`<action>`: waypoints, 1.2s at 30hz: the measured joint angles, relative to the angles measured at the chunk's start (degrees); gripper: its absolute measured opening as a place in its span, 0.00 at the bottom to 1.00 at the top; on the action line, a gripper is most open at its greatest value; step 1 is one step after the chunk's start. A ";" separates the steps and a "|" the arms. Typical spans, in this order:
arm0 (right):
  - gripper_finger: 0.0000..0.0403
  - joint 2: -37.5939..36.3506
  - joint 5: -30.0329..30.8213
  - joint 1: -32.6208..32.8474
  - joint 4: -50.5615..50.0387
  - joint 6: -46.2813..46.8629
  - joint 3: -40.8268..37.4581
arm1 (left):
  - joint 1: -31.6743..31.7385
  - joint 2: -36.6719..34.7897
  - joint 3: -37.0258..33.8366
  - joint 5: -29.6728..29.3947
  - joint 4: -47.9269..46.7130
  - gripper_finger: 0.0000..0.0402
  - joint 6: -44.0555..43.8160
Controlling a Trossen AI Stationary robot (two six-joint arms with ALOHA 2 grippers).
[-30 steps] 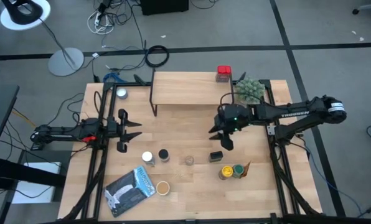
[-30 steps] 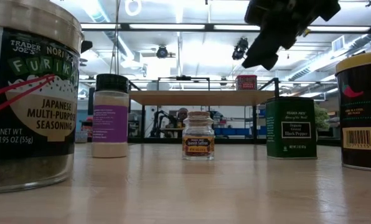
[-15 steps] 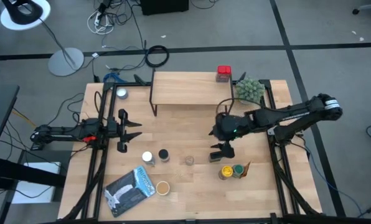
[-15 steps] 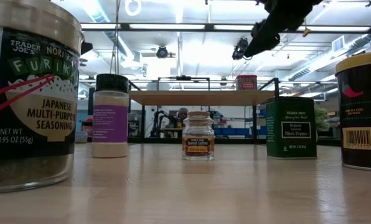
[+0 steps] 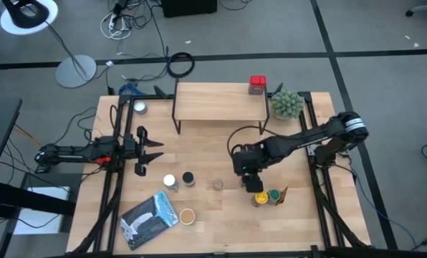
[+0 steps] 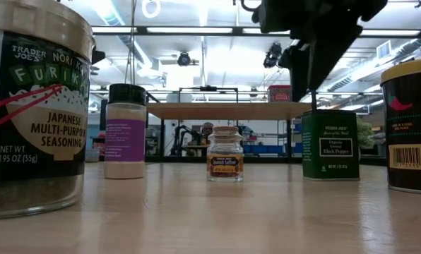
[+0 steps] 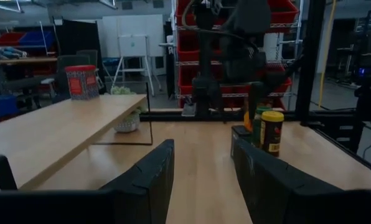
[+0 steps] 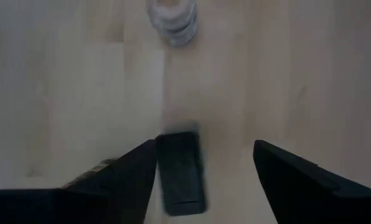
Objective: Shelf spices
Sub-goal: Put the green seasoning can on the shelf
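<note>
My right gripper (image 5: 251,179) (image 8: 204,149) points down, open, over a dark green black-pepper tin (image 6: 330,144). The tin's black top (image 8: 180,171) shows between the fingers, close to one of them and below them. The tin stands on the table, as do the other spices: a yellow-lidded jar (image 5: 259,198), a green-lidded one (image 5: 274,195), a small clear jar (image 5: 218,185), and black-lidded (image 5: 188,178), white-lidded (image 5: 170,181) and tan-lidded (image 5: 188,215) jars. A red jar (image 5: 257,84) stands on the shelf (image 5: 219,102). My left gripper (image 5: 152,150) waits open at the left.
A silver-blue pouch (image 5: 149,218) lies near the front left. A fuzzy green plant (image 5: 286,104) sits by the shelf's right end and a silver-topped tin (image 5: 140,107) by its left end. Bare wood lies between the shelf and the row of jars.
My right gripper has swung from the table's middle right toward the near edge and a little left. It has tipped from a slant to pointing steeply down over the pepper tin. No jar has moved.
</note>
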 joint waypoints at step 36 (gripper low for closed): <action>0.32 4.54 4.73 3.38 -3.52 -1.03 -1.87 | 0.00 -0.01 0.00 -0.14 0.24 0.42 -1.40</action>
